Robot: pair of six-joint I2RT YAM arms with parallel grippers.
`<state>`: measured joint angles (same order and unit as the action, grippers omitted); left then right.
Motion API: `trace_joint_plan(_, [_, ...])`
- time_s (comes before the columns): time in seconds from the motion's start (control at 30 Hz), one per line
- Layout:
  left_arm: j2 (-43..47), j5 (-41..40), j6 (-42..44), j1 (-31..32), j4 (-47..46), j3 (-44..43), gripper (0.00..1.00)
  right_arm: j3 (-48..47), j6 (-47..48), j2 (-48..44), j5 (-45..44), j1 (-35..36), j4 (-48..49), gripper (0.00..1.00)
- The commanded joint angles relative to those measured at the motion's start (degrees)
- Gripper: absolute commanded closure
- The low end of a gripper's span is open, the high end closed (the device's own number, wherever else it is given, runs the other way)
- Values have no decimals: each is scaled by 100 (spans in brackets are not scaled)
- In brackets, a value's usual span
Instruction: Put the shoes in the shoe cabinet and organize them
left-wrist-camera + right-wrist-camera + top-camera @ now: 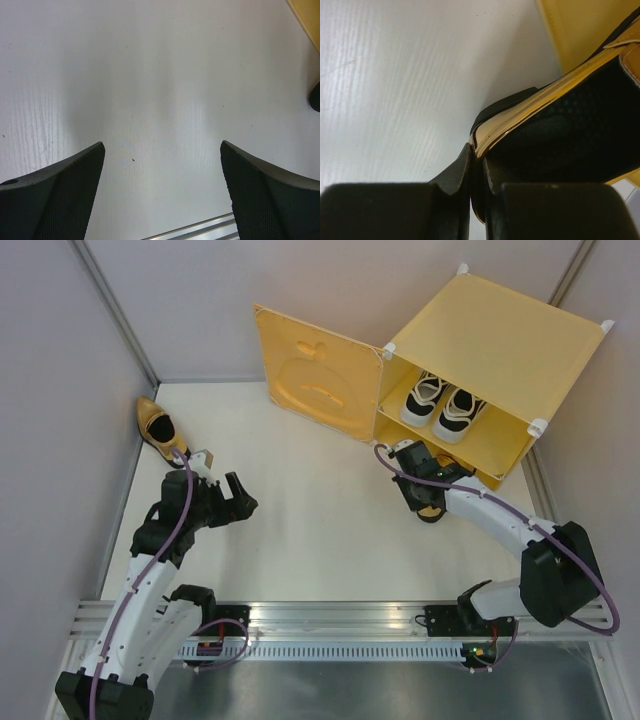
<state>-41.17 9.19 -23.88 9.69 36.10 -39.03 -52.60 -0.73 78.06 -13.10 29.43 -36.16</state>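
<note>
1. Right pincer (476, 162): clamped tight on the rim of a gold loafer (535, 107). One finger sits inside the black lining and the other outside.
2. In the right wrist view the gripped loafer runs from the fingertips toward 2 o'clock, with the yellow cabinet (580, 30) wall just beyond it.
3. From overhead, that gold loafer (432, 512) shows at 6 o'clock of the pincer head, mostly covered by the arm. It is just in front of the cabinet (500, 330) opening, at its lower front edge. Cannot tell whether the sole touches the table (320, 540).
4. Left pincer (240, 498): fingers spread wide with nothing between them. The left wrist view shows only bare table under the gap.
5. A second gold loafer (160, 428) lies at 10 o'clock of the left pincer, against the left wall (60, 390). It is behind the wrist and apart from the fingers, which point toward 3 o'clock.
6. Sneakers: left sneaker (423, 397) and right sneaker (458, 410) stand side by side inside the cabinet, touching or nearly so, on what looks like the inner shelf.
7. The door (318, 370) is swung open toward 9 o'clock of the cabinet, its face embossing showing.
8. Count:
   - four shoes, made up of two white sneakers and two gold loafers
   - one cabinet
   - two pincers
</note>
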Motion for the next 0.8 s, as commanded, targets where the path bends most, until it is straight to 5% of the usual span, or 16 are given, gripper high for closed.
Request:
trace_joint_plan(0.0, [65, 65, 191, -29, -120, -9, 1, 39, 276, 156, -790, -104, 461, 86])
trace_joint_plan(0.17, [65, 48, 191, -29, -129, -9, 1, 57, 232, 376, -1097, -201, 505, 85])
trace_joint_plan(0.27, [74, 48, 191, -29, -129, -9, 2, 30, 161, 420, -1195, -271, 461, 63])
trace_joint_plan(0.63, [74, 39, 191, -29, -120, 0, 1, -268, -690, -448, -1195, -166, 4, 42])
trace_joint_plan(0.77, [74, 39, 191, -29, -121, -8, 1, -234, -1734, -1178, -1168, 36, 135, 23])
